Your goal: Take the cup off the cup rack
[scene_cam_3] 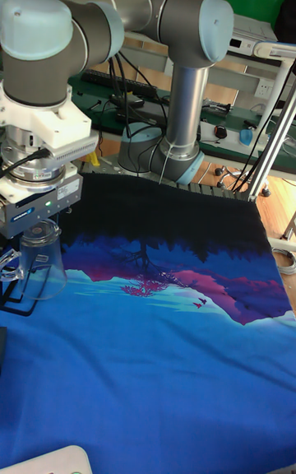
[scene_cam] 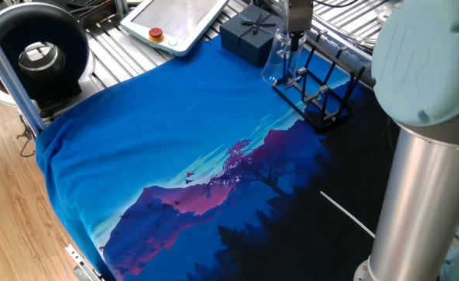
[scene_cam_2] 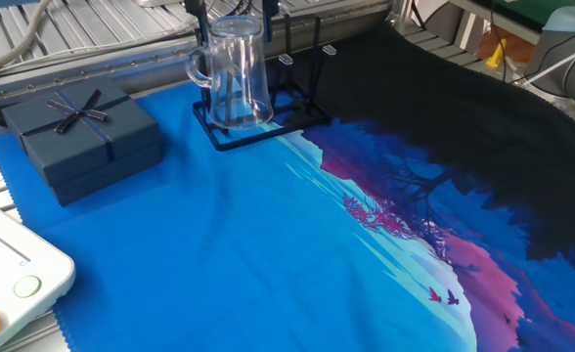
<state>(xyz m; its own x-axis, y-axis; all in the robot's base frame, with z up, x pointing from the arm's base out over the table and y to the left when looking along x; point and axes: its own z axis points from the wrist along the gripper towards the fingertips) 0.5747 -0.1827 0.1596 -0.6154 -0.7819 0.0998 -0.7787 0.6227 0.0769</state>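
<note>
The cup is a clear glass mug with its handle pointing left, hanging at the near end of the cup rack. My gripper is shut on the cup's upper part, with one finger on each side. The cup sits just left of the black rack, below the gripper. In the tall fixed view the cup hangs under the gripper, and only a sliver of the rack shows at the left edge. Whether the cup is clear of the pegs I cannot tell.
A dark navy box with a bow stands left of the rack, also visible as the box. A white teach pendant lies at the table's corner. The arm's grey column rises on the right. A printed blue cloth covers the table.
</note>
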